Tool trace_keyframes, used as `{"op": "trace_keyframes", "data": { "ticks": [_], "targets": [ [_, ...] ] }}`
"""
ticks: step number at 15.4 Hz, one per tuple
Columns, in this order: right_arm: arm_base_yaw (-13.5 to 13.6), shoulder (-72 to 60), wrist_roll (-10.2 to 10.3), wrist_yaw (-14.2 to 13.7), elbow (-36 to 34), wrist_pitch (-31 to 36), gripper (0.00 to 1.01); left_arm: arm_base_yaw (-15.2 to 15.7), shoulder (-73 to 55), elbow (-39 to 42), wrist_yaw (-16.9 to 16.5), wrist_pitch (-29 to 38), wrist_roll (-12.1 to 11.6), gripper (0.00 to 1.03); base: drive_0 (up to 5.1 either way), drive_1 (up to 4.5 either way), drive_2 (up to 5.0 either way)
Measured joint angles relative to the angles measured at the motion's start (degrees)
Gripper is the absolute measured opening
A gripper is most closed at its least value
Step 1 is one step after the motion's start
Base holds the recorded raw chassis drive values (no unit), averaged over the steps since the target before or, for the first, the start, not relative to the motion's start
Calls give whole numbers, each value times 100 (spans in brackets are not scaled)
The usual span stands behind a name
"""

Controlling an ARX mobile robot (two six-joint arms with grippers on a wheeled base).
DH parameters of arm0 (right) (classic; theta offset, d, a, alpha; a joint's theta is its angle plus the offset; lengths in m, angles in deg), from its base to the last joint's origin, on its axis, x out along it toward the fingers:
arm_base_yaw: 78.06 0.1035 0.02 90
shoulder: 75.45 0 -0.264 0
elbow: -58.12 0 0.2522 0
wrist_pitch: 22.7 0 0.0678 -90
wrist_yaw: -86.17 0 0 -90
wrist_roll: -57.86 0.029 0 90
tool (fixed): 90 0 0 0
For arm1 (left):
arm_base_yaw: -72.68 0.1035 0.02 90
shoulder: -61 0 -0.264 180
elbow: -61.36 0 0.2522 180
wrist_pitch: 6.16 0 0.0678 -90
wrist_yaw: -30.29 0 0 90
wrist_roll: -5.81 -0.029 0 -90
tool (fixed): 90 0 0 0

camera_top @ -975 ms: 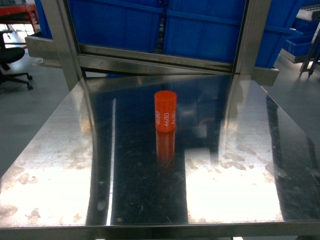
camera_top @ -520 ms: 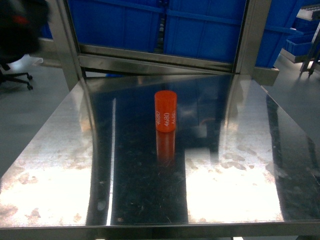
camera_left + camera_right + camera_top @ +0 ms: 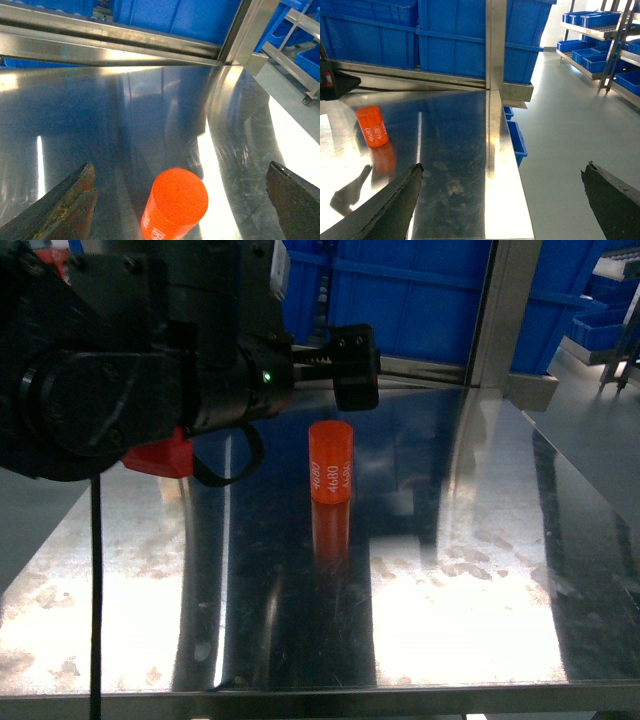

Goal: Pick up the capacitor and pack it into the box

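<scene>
The capacitor [image 3: 331, 462] is an orange cylinder marked 4680, standing upright near the middle of the steel table [image 3: 480, 560]. My left gripper [image 3: 352, 368] hangs above it on its near left side, on the big black arm that fills the left of the head view. In the left wrist view that gripper [image 3: 182, 197] is open, with the capacitor [image 3: 175, 205] low between its wide-spread fingers and touching neither. My right gripper [image 3: 502, 200] is open and empty over the table's right edge, with the capacitor [image 3: 372, 126] far to its left. The box is out of view.
Large blue bins [image 3: 420, 290] stand behind a steel frame rail and post [image 3: 490, 310] at the back of the table. Grey floor lies to the right of the table, and racks with small blue bins [image 3: 600, 20] stand farther off.
My left arm has swung in from the upper left and now reaches over the table to just short of the capacitor. The capacitor has stayed put.
</scene>
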Motion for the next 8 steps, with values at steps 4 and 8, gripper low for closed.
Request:
{"op": "trace_keyframes", "data": {
  "ticks": [4, 8],
  "targets": [
    [0, 0, 0, 0, 0, 0, 98, -59, -713, -706, 42, -323, -81, 98, 0, 0, 0],
    [0, 0, -2, 0, 0, 0, 98, -92, -1449, -1244, 155, -667, -162, 98, 0, 0, 0]
  ]
}}
